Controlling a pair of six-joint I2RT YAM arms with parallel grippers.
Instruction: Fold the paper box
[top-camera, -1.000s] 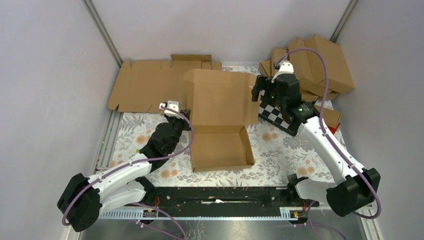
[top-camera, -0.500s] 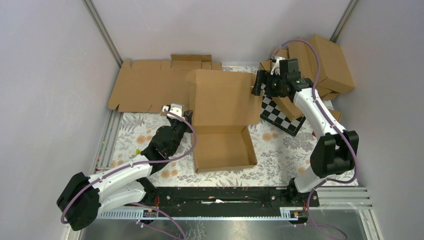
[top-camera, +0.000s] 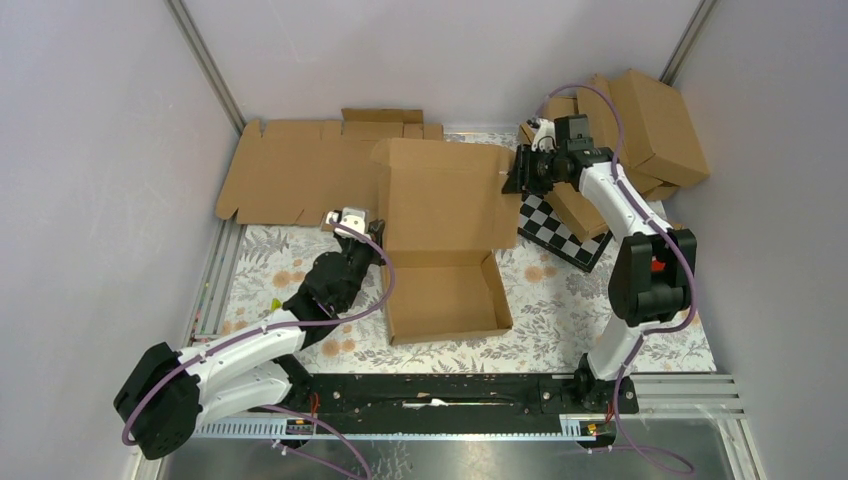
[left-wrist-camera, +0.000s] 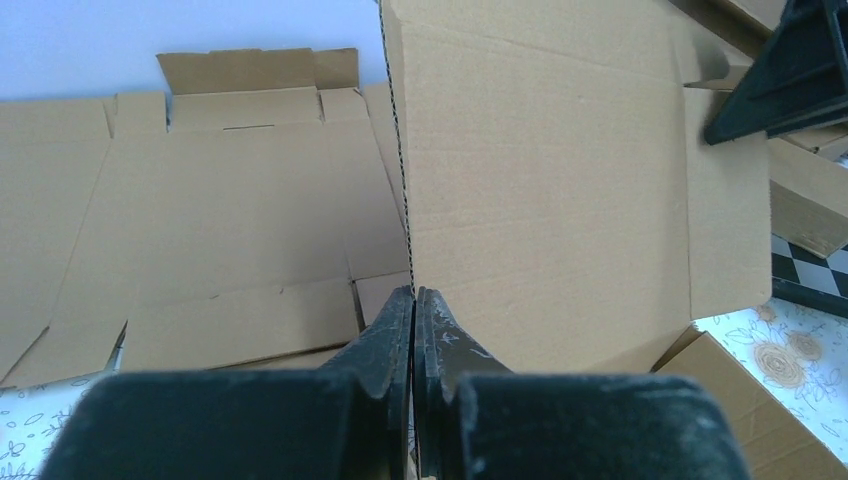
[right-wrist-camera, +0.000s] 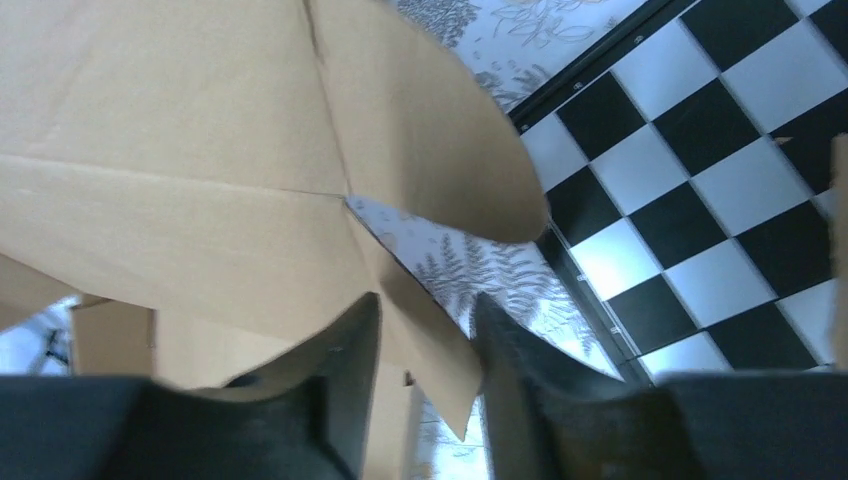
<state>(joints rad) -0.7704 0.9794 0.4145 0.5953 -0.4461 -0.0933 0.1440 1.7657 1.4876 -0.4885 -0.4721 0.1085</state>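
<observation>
Brown paper box (top-camera: 442, 205), tray formed, lid upright, mid-table

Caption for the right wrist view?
Right gripper with jaws astride a flap of the paper box, checkered board beyond.

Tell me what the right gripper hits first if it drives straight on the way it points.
The paper box: a flap at its lid's edge sits between the right gripper's open jaws, so that cardboard would likely be met first. Depth is unclear.

It looks like a robot lab. Plain grey walls (top-camera: 90, 150) and metal rails (top-camera: 205, 65) box in a table (top-camera: 560, 300) (it has a flowery cloth), where a checkered board (top-camera: 560, 235) lies.
</observation>
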